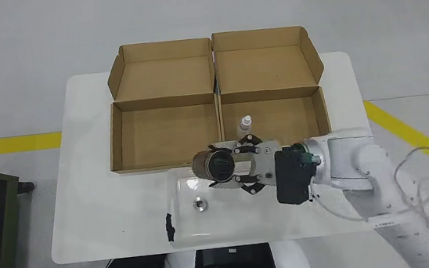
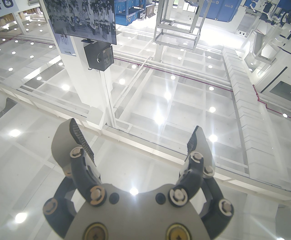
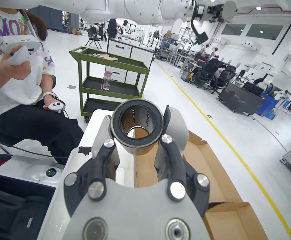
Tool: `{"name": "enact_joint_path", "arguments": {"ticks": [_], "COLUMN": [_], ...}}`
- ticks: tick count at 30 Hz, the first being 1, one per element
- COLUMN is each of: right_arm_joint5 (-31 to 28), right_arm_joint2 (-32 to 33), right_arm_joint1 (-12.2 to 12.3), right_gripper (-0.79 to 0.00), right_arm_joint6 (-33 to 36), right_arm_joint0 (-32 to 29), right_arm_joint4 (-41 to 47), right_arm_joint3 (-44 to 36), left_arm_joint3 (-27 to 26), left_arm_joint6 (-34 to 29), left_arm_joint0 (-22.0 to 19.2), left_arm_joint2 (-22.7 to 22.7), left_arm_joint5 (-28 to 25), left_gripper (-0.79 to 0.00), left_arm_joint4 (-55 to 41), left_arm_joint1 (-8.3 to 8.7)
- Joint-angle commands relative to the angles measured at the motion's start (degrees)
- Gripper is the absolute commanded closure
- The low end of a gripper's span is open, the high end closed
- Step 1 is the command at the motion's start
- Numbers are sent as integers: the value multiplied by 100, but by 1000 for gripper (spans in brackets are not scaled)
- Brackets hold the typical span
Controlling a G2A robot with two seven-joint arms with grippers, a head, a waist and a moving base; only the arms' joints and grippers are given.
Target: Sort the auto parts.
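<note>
My right pincer (image 3: 138, 127) is clamped across the bearing (image 3: 136, 147), its axis tilted, over the tray's (image 1: 231, 215) far rim near the surface's front edge; the empty cardboard box (image 1: 163, 135) lies just beyond (left pincer (image 2: 135, 126) gapes, holding nothing).

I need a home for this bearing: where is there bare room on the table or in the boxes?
The left box is bare inside; the right box is free beyond the small white part in its near-left corner. Crowded: the tray, with a metal part, by the right gripper holding the bearing.
</note>
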Motion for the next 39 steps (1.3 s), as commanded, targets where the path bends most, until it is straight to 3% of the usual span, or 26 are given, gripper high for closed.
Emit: {"name": "enact_joint_path", "arguments": {"ticks": [1, 11, 18, 24, 39], "right_arm_joint5": [53, 358, 1322, 1724, 2215], "right_arm_joint2": [-191, -975, -1321, -1627, -2655], "right_arm_joint1": [-36, -258, -431, -589, -1262], "right_gripper": [0, 0, 0, 0, 0], "right_arm_joint6": [54, 159, 554, 703, 1426], "right_arm_joint0": [81, 508, 651, 854, 2022], "right_arm_joint4": [-19, -66, 14, -29, 261], "right_arm_joint3": [239, 1294, 1639, 1793, 2875], "left_arm_joint3": [0, 0, 0, 0, 0], "left_arm_joint6": [0, 0, 0, 0, 0], "left_arm_joint0": [0, 0, 0, 0, 0], "left_arm_joint2": [0, 0, 0, 0, 0], "left_arm_joint5": [0, 0, 0, 0, 0], "left_gripper": [-785, -785, -785, -785, -785], "left_arm_joint4": [0, 0, 0, 0, 0], "left_arm_joint1": [0, 0, 0, 0, 0]}}
